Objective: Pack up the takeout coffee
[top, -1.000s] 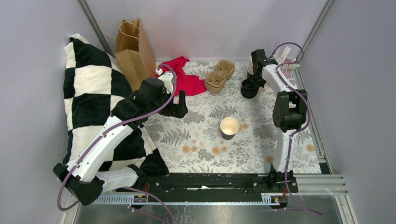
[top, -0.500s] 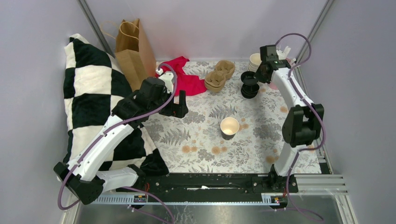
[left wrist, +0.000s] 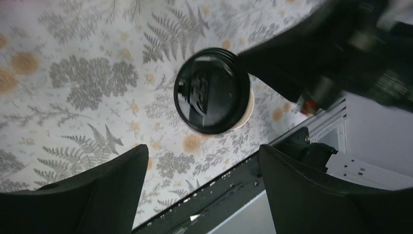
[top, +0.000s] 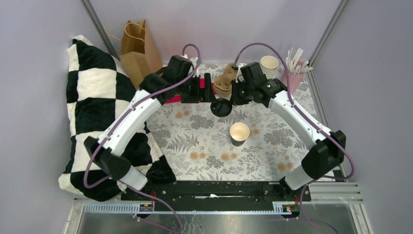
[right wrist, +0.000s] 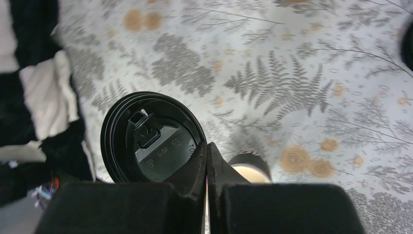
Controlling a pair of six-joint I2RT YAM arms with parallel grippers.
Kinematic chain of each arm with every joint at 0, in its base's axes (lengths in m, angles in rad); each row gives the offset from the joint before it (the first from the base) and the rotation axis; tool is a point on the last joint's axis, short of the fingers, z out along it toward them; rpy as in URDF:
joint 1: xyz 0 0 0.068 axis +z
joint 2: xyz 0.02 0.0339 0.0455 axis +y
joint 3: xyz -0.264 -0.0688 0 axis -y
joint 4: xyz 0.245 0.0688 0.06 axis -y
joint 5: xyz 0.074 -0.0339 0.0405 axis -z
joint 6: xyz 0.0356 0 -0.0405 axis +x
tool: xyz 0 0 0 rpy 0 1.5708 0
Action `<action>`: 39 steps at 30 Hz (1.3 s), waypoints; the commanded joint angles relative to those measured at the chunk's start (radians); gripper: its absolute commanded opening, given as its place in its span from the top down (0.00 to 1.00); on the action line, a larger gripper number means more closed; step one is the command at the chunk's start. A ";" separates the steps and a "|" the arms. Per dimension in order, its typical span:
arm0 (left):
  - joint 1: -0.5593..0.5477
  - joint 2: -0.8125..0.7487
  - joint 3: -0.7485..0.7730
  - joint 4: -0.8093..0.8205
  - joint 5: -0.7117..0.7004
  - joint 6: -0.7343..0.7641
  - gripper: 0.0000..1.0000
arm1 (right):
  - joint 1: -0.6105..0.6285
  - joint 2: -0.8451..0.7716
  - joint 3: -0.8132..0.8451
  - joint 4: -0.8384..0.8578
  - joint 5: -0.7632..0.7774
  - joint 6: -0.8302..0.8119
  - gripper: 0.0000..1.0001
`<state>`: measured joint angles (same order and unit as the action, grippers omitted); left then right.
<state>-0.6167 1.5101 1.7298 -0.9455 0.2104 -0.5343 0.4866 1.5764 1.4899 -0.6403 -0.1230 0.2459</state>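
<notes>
right fingers [right wrist: 221, 178] pinch the black lid [right wrist: 151, 139] by its rim above the worktop [top: 204, 141]; left fingers [left wrist: 97, 190] spread wide, empty; paper cup [top: 239, 132] stands uncovered.

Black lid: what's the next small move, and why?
Probably ease the left claw forward until its open jaws bracket the black lid. The right claw pinches only the lid's rim, the left claw points at it with the lid centred in its gap, and the paper cup stands uncovered nearby.
</notes>
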 commanded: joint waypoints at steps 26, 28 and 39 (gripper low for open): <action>-0.072 0.097 -0.047 -0.027 -0.070 -0.086 0.80 | 0.125 -0.125 0.053 -0.099 -0.012 -0.024 1.00; -0.074 0.092 -0.053 -0.027 -0.077 -0.087 0.83 | 0.128 -0.127 0.051 -0.098 -0.013 -0.023 1.00; -0.070 0.076 -0.048 -0.009 -0.077 -0.085 1.00 | 0.132 -0.151 0.108 -0.163 -0.019 -0.037 0.55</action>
<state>-0.6872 1.6062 1.6669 -0.9928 0.1410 -0.6281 0.6121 1.4746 1.5345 -0.7650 -0.1360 0.2272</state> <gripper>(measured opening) 0.008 0.303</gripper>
